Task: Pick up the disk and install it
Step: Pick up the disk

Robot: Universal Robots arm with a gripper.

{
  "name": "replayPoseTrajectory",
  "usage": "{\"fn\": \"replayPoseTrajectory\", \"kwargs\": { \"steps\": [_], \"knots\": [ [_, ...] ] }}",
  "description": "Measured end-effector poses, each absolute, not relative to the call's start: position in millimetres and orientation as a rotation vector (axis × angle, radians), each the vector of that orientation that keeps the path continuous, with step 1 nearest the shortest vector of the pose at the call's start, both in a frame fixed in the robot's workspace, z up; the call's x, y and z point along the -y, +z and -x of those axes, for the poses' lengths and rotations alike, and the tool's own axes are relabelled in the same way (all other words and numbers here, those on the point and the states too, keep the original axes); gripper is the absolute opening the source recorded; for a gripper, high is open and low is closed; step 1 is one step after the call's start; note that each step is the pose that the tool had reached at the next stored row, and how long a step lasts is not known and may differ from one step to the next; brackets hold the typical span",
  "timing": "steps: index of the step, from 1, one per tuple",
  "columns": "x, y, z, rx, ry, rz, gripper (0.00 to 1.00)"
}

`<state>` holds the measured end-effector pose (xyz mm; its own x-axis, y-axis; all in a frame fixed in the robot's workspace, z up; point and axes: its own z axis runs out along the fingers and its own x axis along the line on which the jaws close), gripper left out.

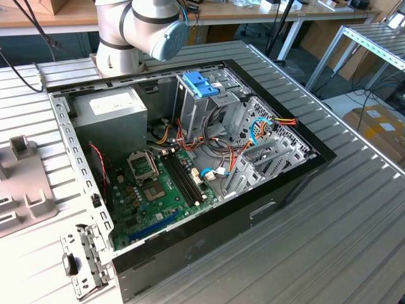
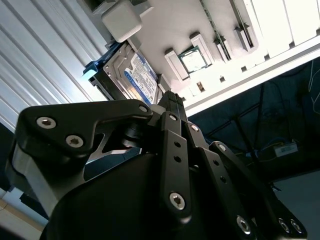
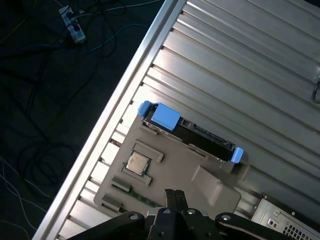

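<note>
The disk (image 3: 192, 134) stands on its edge in a slot at the rim of a grey parts tray (image 3: 175, 165). It has a dark body in a black carrier with bright blue tabs. In the second wrist view the disk (image 2: 131, 76) shows its labelled face just beyond my fingertips. My gripper (image 3: 173, 194) hangs over the tray, short of the disk and not touching it. Its black fingers (image 2: 170, 100) are pressed together and hold nothing.
The tray also carries a processor chip (image 3: 137, 162) and a pale block (image 3: 207, 182). In the exterior view an open computer case (image 1: 291, 183) lies on the ribbed table (image 1: 354, 240), holding a pale blue bracket (image 1: 199, 83), a grey power box (image 1: 114, 114) and loose cables. The table edge (image 3: 115, 120) drops to a dark floor.
</note>
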<state>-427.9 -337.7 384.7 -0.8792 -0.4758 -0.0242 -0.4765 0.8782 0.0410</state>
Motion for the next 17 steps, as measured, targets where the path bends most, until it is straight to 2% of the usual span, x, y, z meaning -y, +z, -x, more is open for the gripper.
{"fn": "replayPoseTrajectory", "kwargs": {
  "steps": [17],
  "knots": [
    [337.7, 384.7, 427.9, -2.996, 0.072, 0.905, 0.11]
  ]
}}
